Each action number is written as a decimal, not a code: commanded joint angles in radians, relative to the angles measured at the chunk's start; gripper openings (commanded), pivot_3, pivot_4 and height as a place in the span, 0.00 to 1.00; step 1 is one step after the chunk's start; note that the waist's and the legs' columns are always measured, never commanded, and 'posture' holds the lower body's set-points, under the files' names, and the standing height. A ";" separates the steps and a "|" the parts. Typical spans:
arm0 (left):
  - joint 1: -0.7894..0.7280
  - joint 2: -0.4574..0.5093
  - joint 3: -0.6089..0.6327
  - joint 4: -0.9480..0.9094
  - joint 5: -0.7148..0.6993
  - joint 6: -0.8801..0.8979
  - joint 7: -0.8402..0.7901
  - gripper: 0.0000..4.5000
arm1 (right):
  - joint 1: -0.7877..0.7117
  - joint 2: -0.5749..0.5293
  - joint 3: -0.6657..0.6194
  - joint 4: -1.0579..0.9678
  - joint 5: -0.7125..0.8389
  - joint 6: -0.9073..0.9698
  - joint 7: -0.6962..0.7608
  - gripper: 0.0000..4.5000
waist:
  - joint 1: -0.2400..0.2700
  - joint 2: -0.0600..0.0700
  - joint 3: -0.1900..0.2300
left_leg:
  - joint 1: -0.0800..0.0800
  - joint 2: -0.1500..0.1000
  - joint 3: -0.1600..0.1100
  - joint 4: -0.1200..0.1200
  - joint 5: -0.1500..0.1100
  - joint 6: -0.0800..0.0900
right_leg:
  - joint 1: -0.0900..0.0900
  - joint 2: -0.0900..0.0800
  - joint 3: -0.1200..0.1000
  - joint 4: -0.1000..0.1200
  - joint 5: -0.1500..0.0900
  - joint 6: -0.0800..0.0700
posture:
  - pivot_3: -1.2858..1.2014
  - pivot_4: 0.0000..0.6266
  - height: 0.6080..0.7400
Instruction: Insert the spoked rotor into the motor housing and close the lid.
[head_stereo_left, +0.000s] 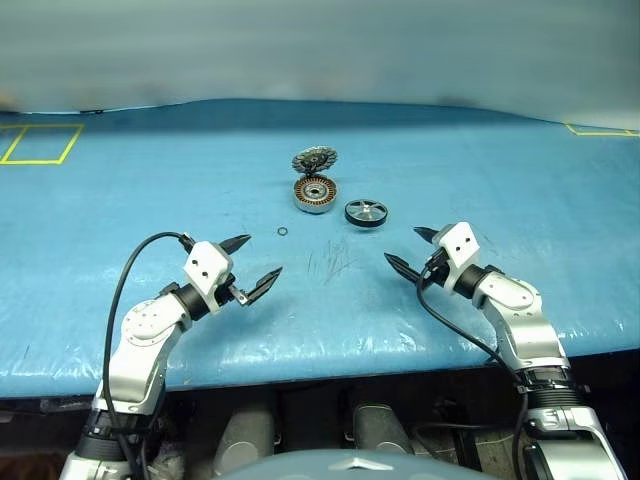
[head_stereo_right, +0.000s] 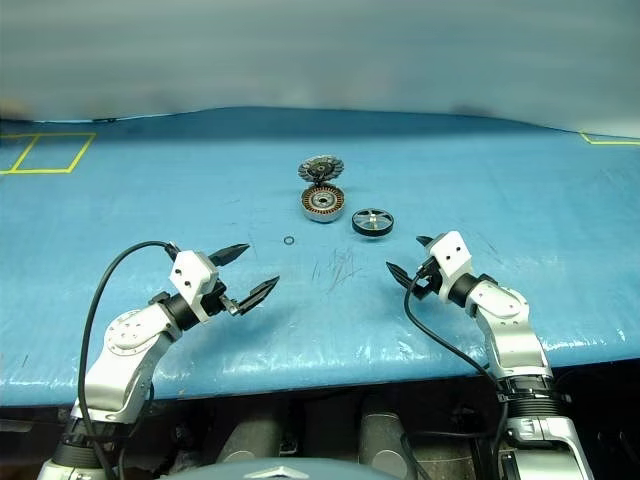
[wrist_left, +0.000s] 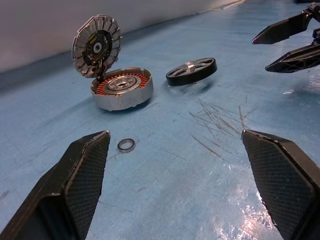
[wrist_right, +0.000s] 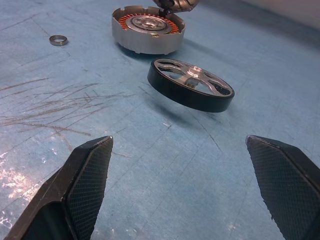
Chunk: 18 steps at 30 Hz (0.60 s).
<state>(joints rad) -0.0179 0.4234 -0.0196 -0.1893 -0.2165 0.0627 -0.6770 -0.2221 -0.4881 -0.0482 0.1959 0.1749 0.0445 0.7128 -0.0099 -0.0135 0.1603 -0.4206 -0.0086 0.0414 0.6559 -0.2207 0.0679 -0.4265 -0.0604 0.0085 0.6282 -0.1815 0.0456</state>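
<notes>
**Inspector A:** We find the motor housing (head_stereo_left: 314, 196) resting flat on the blue tabletop (head_stereo_left: 120, 210), toward its far middle. Its copper-brown windings ring a silver centre, open to view. The lid (head_stereo_left: 314, 159) stands raised at the housing's far edge, joined there, its segmented inner face turned toward us.

**Inspector B:** We concur. We note the spoked rotor (head_stereo_left: 366, 212) on the tabletop just beside the housing, on the robot's right, apart from it. In the right wrist view it appears tilted, one edge of its black rim lifted. Nothing sits inside the housing.

**Inspector A:** We record a small O-ring (head_stereo_left: 282, 233) lying flat on the tabletop, nearer the robot than the housing and toward the left. Scratch marks (head_stereo_left: 330, 262) show on the surface between the two arms.

**Inspector B:** As to the arms: we see the left pincer (head_stereo_left: 250, 264) spread wide, holding nothing, pointing inward toward the middle. The right pincer (head_stereo_left: 412, 250) is likewise spread wide and empty, angled inward toward the left. Both hover near the front of the tabletop, well apart from the parts.
</notes>
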 joint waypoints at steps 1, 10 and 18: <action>-0.017 -0.006 0.001 -0.002 -0.007 -0.022 0.000 1.00 | -0.008 -0.002 -0.019 -0.015 0.009 -0.023 -0.007 1.00 | 0.000 0.000 0.000 | 0.000 0.000 0.000 0.000 0.000 0.000 | 0.000 0.000 0.000 0.000 0.000 0.000 | 0.52 0.24 1.00; -0.029 -0.004 -0.008 0.008 0.004 -0.026 -0.003 1.00 | -0.005 -0.008 -0.023 -0.015 0.007 -0.025 -0.009 1.00 | 0.000 0.000 0.000 | 0.000 0.000 0.000 0.000 0.000 0.000 | 0.000 0.000 0.000 0.000 0.000 0.000 | 0.52 0.24 1.00; -0.034 0.001 -0.013 0.016 0.018 -0.031 -0.001 1.00 | -0.019 -0.007 -0.019 -0.005 0.007 -0.028 -0.002 1.00 | 0.000 0.000 0.000 | 0.000 0.000 0.000 0.001 0.000 0.000 | 0.000 0.000 0.000 0.000 0.000 0.000 | 0.52 0.24 1.00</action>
<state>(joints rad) -0.0405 0.4218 -0.0315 -0.1637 -0.1991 0.0554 -0.6776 -0.2221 -0.4884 -0.0485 0.1968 0.1747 0.0433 0.7129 -0.0100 -0.0135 0.1603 -0.4206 -0.0086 0.0415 0.6564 -0.2208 0.0680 -0.4264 -0.0604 0.0086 0.6283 -0.1813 0.0459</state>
